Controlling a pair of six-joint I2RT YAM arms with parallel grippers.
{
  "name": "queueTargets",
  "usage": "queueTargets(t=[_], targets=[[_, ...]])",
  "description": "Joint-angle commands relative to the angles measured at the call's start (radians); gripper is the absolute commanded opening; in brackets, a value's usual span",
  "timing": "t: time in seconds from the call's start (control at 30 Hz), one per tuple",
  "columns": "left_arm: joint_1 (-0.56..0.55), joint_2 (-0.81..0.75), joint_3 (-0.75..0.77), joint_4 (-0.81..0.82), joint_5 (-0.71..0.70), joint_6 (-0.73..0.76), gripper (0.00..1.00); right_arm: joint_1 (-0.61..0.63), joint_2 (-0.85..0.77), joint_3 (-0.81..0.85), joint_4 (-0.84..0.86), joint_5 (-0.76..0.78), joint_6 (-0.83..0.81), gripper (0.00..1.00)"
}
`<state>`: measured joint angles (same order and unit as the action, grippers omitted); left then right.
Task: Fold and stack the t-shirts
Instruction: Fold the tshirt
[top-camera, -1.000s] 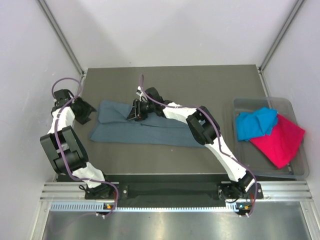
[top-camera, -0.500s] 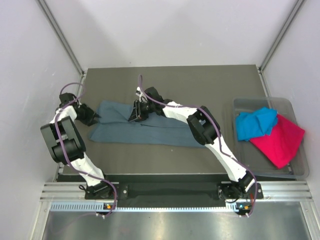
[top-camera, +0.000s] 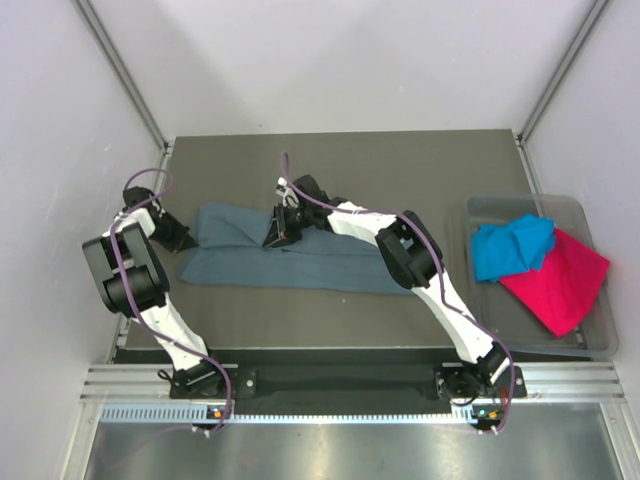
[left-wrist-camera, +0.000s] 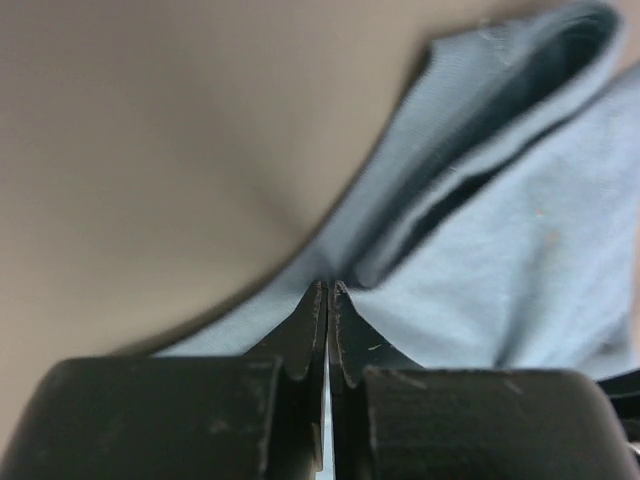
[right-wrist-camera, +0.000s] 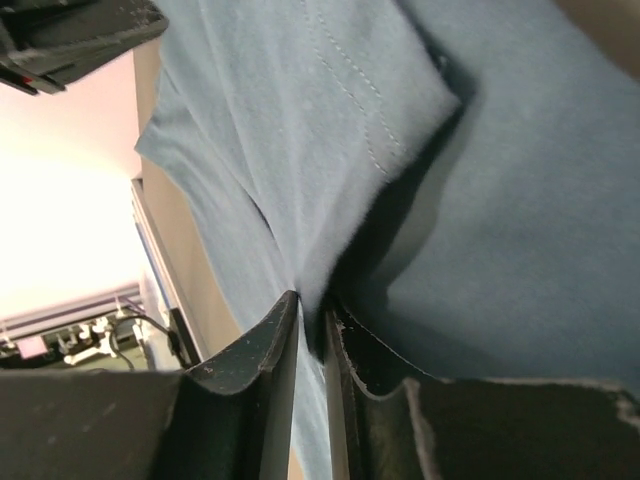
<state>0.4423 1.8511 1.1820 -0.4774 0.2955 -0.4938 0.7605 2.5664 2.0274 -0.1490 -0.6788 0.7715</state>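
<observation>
Top external: large dusty slate-blue cloth t-shirt (top-camera: 300, 262) lying on grey surface (top-camera: 400, 170); left tool (top-camera: 188, 238) pinches its edge, right tool (top-camera: 277, 233) pinches a fold.

Both arms wear smooth white shells broken up by chunky black joint housings; the left arm (top-camera: 170, 335) and the right arm (top-camera: 450, 300) look the same build. A thin purple cable (top-camera: 285, 165) trails back from behind each pincer, loose in loops and hugging the links further down. The bases, farthest from the pincers, are black. Close up, the left pincer (left-wrist-camera: 328, 290) has matte black fingers (left-wrist-camera: 300, 345) rising from blocky bodies and tapering to thin, blade-like tips; the right pincer (right-wrist-camera: 310, 305) matches it, its black edges scuffed and flecked pale with wear.
</observation>
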Motion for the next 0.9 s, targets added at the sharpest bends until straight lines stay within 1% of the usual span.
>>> queueTargets(t=[0.0,0.1,0.2,0.27,0.3,0.37,0.4,0.43,0.47,0.53,0.67,0.7,0.87], targets=[[-0.001,0.000,0.038,-0.029,-0.061,0.040,0.00,-0.020,-0.072,-0.001,-0.007,-0.024,0.021,0.16],[-0.001,-0.019,0.038,-0.061,-0.094,0.057,0.00,-0.033,-0.081,-0.010,-0.020,-0.036,0.019,0.15],[-0.001,-0.050,0.015,-0.052,-0.113,0.064,0.00,-0.044,-0.095,-0.039,-0.017,-0.044,-0.003,0.15],[0.003,-0.059,0.008,-0.047,-0.098,0.066,0.00,-0.046,-0.098,-0.048,0.025,-0.079,-0.009,0.16],[0.001,-0.069,0.010,-0.040,-0.055,0.064,0.05,-0.046,-0.097,-0.045,0.026,-0.080,-0.014,0.19],[0.003,-0.079,0.013,-0.012,-0.024,0.054,0.27,-0.047,-0.091,-0.045,0.069,-0.097,-0.002,0.25],[0.001,-0.085,0.018,-0.012,-0.027,0.049,0.46,-0.050,-0.087,-0.047,0.086,-0.091,0.011,0.33],[0.001,-0.082,0.025,-0.016,-0.036,0.037,0.52,-0.049,-0.084,-0.045,0.115,-0.088,0.034,0.34],[0.003,-0.075,0.053,-0.035,-0.045,0.032,0.56,-0.050,-0.071,-0.041,0.123,-0.087,0.038,0.36],[0.001,-0.046,0.079,-0.036,-0.020,0.023,0.62,-0.050,-0.049,-0.003,0.118,-0.084,0.048,0.36],[0.001,-0.026,0.090,0.022,0.076,-0.006,0.62,-0.050,0.003,0.063,0.124,-0.082,0.078,0.37],[-0.001,-0.023,0.085,0.064,0.099,-0.011,0.62,-0.050,0.009,0.068,0.129,-0.071,0.084,0.37],[-0.016,0.019,0.096,0.066,0.142,-0.009,0.59,-0.052,0.049,0.129,0.134,-0.064,0.111,0.37]])
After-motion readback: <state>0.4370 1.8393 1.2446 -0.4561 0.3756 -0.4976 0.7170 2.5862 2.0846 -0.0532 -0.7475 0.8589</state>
